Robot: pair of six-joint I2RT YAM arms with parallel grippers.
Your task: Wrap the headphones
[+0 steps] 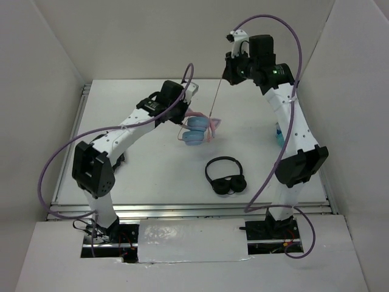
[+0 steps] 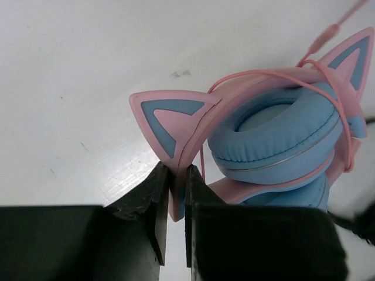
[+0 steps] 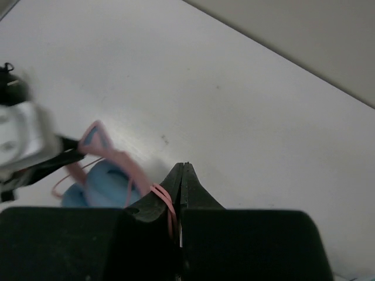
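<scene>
While pinched at the headband [image 2: 252, 82] by left pincer [image 2: 177, 178], headphones [image 2: 275, 134] with cable [image 1: 215, 97] nipped in raised right pincer [image 3: 180, 175].

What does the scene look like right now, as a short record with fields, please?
Left gripper: shut on the headphones, on the pink band by a cat ear
Right gripper: shut on the pink cable, held high above the table
Cable run: taut from the headphones up to the right gripper, one loop over an ear cup
Black headphones: on the table, apart, untouched
</scene>
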